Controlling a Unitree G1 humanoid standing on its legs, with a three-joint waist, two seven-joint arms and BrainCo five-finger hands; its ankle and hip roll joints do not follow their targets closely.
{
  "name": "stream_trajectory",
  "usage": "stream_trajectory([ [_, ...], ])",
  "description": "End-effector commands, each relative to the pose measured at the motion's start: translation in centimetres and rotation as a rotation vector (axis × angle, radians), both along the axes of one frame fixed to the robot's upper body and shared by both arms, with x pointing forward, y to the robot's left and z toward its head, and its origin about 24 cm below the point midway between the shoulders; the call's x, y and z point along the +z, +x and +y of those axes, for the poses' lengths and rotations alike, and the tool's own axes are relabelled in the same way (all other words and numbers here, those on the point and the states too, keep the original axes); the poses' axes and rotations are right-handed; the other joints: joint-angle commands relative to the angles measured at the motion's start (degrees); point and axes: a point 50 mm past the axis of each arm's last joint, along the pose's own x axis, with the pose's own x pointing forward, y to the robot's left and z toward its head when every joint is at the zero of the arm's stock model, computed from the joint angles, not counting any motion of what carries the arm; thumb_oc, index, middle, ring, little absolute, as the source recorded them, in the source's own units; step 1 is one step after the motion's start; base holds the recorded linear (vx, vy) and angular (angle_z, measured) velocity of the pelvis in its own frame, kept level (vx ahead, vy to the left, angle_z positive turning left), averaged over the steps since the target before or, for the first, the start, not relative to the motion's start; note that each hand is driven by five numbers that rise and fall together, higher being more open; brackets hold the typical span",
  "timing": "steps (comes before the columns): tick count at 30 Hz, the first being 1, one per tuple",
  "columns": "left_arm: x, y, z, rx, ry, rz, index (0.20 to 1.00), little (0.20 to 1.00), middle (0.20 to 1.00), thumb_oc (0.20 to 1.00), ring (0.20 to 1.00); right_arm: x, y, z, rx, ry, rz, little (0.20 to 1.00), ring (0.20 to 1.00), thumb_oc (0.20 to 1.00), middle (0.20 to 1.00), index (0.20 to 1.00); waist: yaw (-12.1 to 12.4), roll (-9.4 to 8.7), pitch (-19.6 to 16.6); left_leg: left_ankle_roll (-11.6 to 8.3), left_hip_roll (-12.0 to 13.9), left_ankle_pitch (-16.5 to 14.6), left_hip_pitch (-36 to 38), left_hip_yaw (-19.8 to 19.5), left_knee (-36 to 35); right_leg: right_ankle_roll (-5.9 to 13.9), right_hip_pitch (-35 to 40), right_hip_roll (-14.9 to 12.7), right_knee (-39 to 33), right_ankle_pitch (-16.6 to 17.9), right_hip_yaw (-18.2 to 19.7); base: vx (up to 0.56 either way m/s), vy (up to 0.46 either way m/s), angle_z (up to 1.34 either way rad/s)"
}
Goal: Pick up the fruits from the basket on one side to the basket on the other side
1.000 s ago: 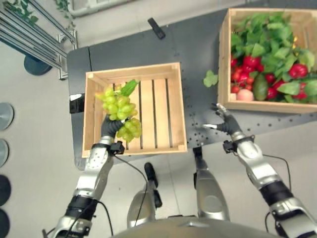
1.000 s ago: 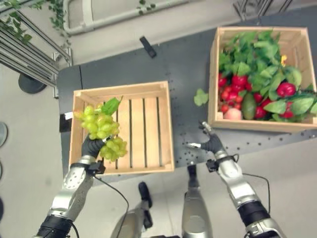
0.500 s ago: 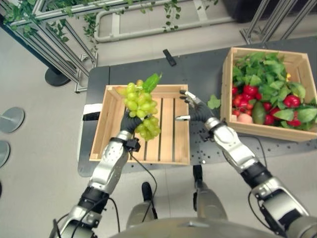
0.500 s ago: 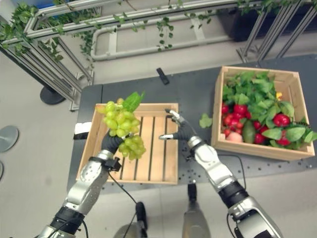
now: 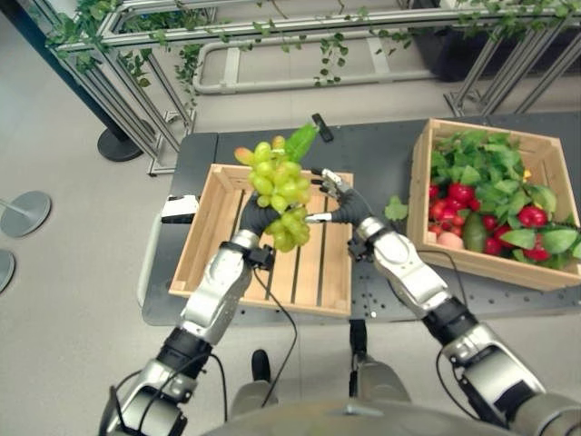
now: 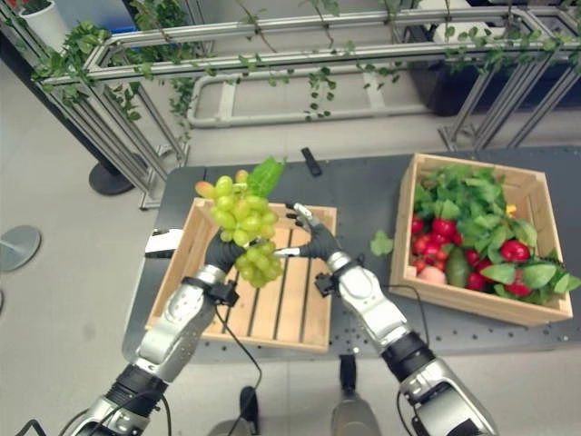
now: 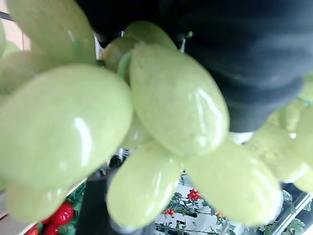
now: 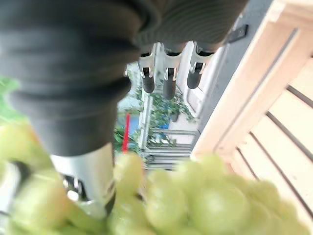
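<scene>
Right hand [image 6: 313, 243] now beside grapes [image 6: 243, 227]

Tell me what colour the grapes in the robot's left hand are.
The grapes are pale green with a green leaf on top, clearest in the right eye view.

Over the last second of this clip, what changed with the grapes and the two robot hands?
The left robot hand kept its grip on the green grape bunch and raised it above the slatted crate. The right robot hand swung from the table in front of the produce crate across to the bunch, its fingers open beside it. The camera tilted up. Both crates, the produce and the loose leaf stayed put.
</scene>
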Motion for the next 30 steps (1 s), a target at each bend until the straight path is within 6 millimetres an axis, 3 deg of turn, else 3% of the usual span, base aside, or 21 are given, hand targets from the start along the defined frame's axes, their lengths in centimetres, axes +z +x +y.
stream_trajectory([
  [1,3.6,1.5,-3.1,-0.102,-0.059,-0.128,0.2,0.2,0.2,0.2,0.2,3.0,1.1,2.4,0.049,0.094,-0.09,1.0,1.0,1.0,1.0,1.0,0.82,-1.46,-2.32,1.07,-0.44,-3.64,-3.53,-1.25,3.75,4.33,6.25,-1.63,0.91,-11.69,-1.11,0.03,-0.016,0.04],
  [10,3.4,1.2,-6.4,-0.183,-0.12,-0.069,0.2,0.2,0.2,0.2,0.2,3.5,1.3,4.8,0.085,0.165,-0.064,1.0,1.0,1.0,1.0,1.0,0.86,-1.94,-2.89,1.02,-0.28,-3.75,-2.65,-1.43,3.53,4.29,7.15,-1.46,0.73,-11.9,-1.12,0.01,-0.007,0.0],
  [22,4.6,0.5,-10.3,-0.322,-0.157,-0.065,0.2,0.2,0.2,0.2,0.2,3.4,1.7,7.8,0.122,0.238,0.029,1.0,1.0,1.0,1.0,1.0,1.06,-2.02,-2.81,0.75,0.06,-3.46,-2.73,-1.97,3.37,4.02,7.31,-0.96,0.64,-12.21,-1.46,0.0,0.0,0.0],
  [27,5.0,0.5,-10.1,-0.343,-0.139,-0.091,0.2,0.2,0.2,0.2,0.2,3.1,1.7,8.4,0.173,0.327,0.123,1.0,1.0,1.0,1.0,1.0,1.53,-2.14,-2.73,0.54,0.18,-3.31,-2.73,-2.0,3.33,3.88,7.4,-0.85,0.6,-12.21,-1.6,0.0,0.0,0.0],
  [30,5.4,0.9,-8.2,-0.3,-0.129,-0.128,0.2,0.2,0.2,0.2,0.2,4.2,1.4,7.4,0.217,0.302,0.052,1.0,1.0,1.0,1.0,1.0,1.58,-2.29,-2.75,0.44,0.36,-3.29,-2.52,-1.88,3.26,3.87,7.6,-0.76,0.54,-12.24,-1.64,0.0,0.0,0.0],
])
